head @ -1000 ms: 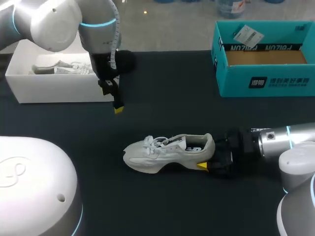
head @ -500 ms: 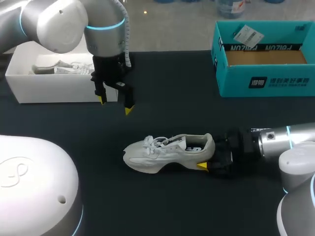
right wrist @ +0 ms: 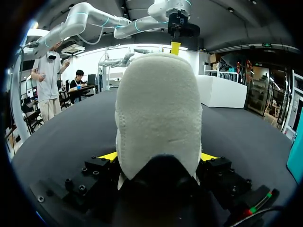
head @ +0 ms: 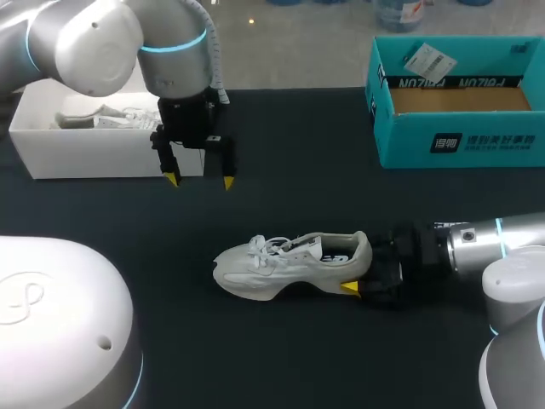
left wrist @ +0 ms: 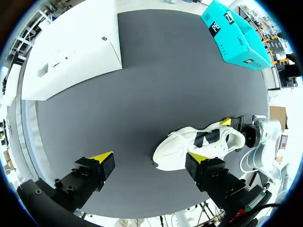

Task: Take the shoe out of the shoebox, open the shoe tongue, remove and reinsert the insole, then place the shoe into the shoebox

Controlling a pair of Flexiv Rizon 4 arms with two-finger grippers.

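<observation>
A white sneaker (head: 285,262) lies on its sole in the middle of the black table, toe pointing left, laces loose. My right gripper (head: 359,271) comes in from the right and is shut on the shoe's heel. In the right wrist view the heel (right wrist: 158,104) fills the gap between the yellow tips of that gripper (right wrist: 158,156). My left gripper (head: 198,180) hangs open and empty above the table, behind and to the left of the shoe. The left wrist view has the shoe (left wrist: 199,144) below its spread fingers (left wrist: 102,157). The open teal shoebox (head: 460,141) stands at the back right.
A white open box (head: 102,158) with a second pale shoe inside sits at the back left, just behind my left gripper. A big white rounded housing (head: 60,324) fills the front left corner. Bare black table lies between the shoe and the teal box.
My left gripper has turned about its own axis so both yellow tips now stand side by side, and it shifted slightly left. The shoe and the right arm have not moved.
</observation>
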